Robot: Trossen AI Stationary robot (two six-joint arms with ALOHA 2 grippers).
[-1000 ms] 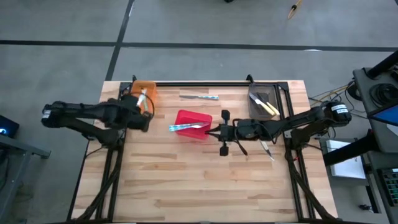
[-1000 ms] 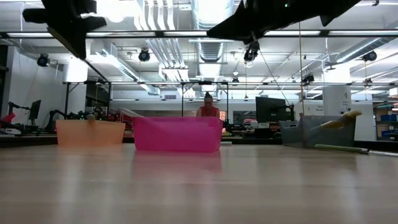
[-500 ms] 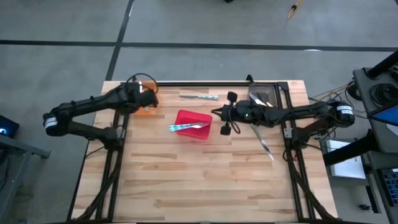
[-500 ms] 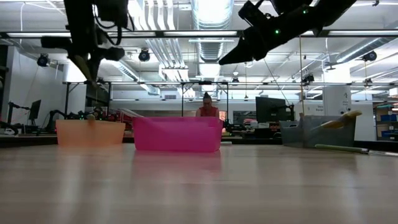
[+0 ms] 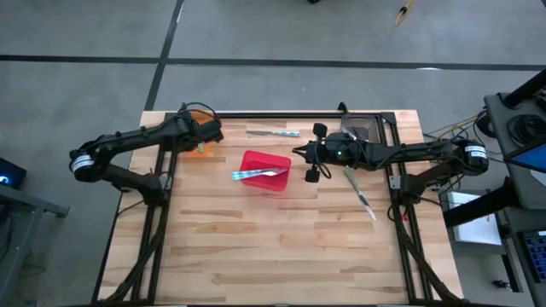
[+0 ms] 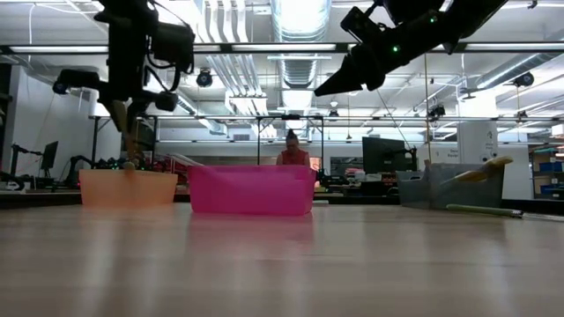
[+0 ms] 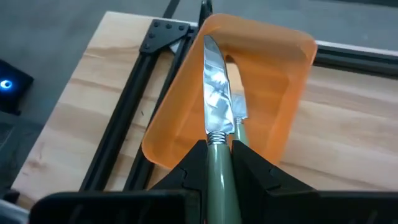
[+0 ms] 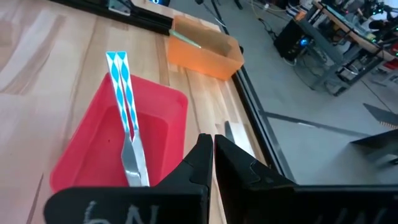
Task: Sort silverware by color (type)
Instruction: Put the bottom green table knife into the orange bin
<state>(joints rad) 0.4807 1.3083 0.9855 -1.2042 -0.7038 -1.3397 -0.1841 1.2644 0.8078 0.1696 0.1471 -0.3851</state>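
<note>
My left gripper (image 5: pixel 207 136) hangs over the orange bin (image 7: pixel 286 81) at the table's far left, shut on a green-handled knife (image 7: pixel 215 93). Another green-handled utensil (image 7: pixel 240 121) lies inside that bin. My right gripper (image 5: pixel 309 160) is shut and holds nothing, raised just right of the red bin (image 5: pixel 275 162). A blue-and-white patterned fork (image 8: pixel 123 99) rests across the red bin's rim. One slim utensil (image 5: pixel 275 132) lies on the table near the far edge, and another utensil (image 5: pixel 360 189) lies at the right. My left gripper pinches the knife's green handle (image 7: pixel 218 160) between its two fingers, close to where the blade starts. The fingers slant downward and the knife runs on ahead of them, along their line. The blade (image 7: pixel 213 74) points down over the orange bin, clear of the table.
A grey bin (image 5: pixel 363 136) with yellow-handled utensils stands at the far right corner. Black frame rails run along the table's far edge (image 5: pixel 281 113) and sides. Bare wood fills the near half. A person (image 6: pixel 294 151) stands in the room beyond the table.
My left gripper has swung from beside the orange bin toward the far edge and right, sinking and tipping downward, so the knife now points into the bin. My right gripper, still shut, has drawn away from the red bin's near right corner toward the far edge.
</note>
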